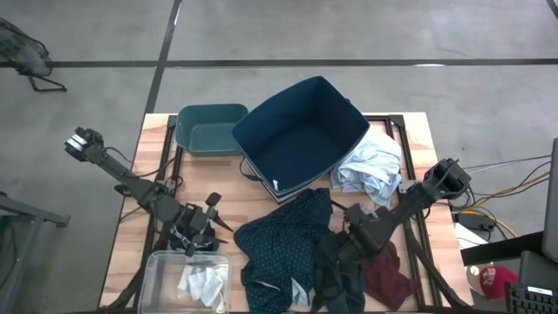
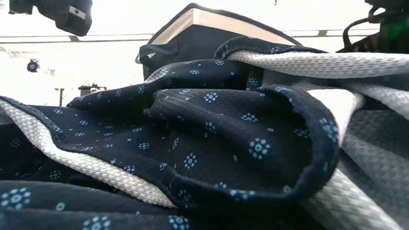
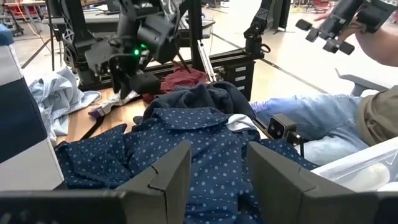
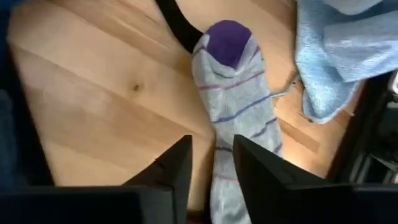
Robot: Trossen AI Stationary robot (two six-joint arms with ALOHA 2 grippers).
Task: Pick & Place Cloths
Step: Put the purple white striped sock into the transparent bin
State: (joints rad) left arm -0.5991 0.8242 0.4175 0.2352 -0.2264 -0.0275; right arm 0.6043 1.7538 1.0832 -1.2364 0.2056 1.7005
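The navy white-dotted shirt [image 1: 277,249] lies crumpled on the table's near middle and fills the low view [image 2: 211,128]. Black pieces [image 1: 336,272] and the maroon piece [image 1: 390,277] lie to its right. The pale blue-white shirt [image 1: 370,170] rests against the navy box. My right gripper [image 1: 347,220] is open over a grey, purple-toed sock [image 4: 236,106] between these heaps. My left gripper [image 1: 199,228] hovers open left of the dotted shirt [image 3: 205,143], touching nothing. White socks [image 1: 202,283] lie in a clear tub. My right gripper [image 4: 212,165] is above the grey striped sock at its leg end [image 4: 227,186] with the two fingers apart, slanting down from above, with the fingers along the sock's length. The sock stretches away from the fingertips, its purple toe [image 4: 229,40] on the wooden tabletop.
The big navy fabric box [image 1: 301,139] stands open at the table's far middle, with a teal bin [image 1: 209,129] to its left. A clear tub [image 1: 166,262] sits at the near left corner. A thin dark hanger [image 4: 177,28] lies by the sock. A seated person's legs [image 3: 298,112] show beyond the table.
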